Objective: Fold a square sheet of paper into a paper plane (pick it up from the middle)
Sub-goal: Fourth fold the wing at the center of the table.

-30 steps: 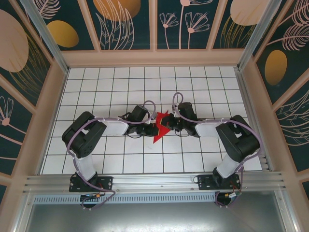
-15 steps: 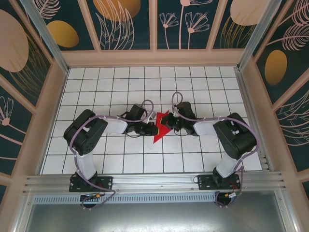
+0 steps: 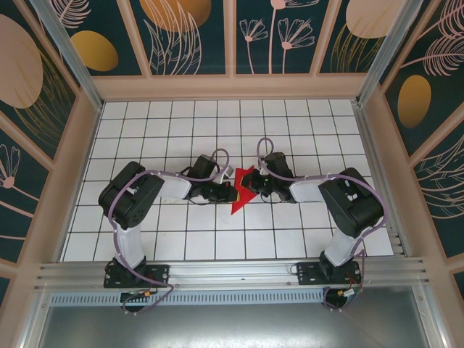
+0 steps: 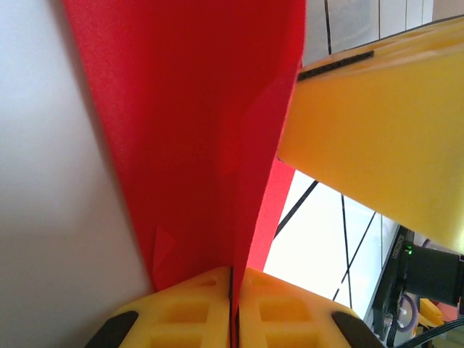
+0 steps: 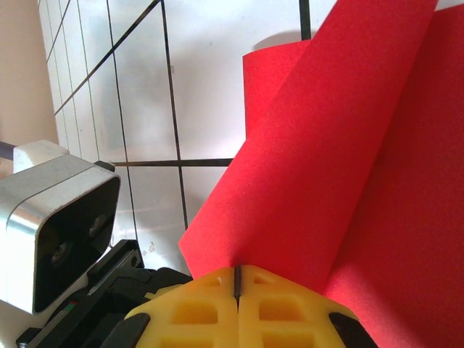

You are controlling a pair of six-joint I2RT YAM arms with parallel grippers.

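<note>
Red paper (image 3: pixel 238 198) folded, hangs between both arms. Left gripper (image 3: pixel 228 190) clamped on its left edge, right gripper (image 3: pixel 251 187) clamped on right edge. Long axis far-to-near, tip toward bases. Arms equally near.

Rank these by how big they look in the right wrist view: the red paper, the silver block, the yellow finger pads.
1. red paper, largest by far.
2-3. silver block and yellow finger pads look alike; the pads sit nearest the lens and are cropped, so unranked.

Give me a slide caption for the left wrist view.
Left gripper shut on the folded red paper, the crease running up from between its yellow fingers.
</note>
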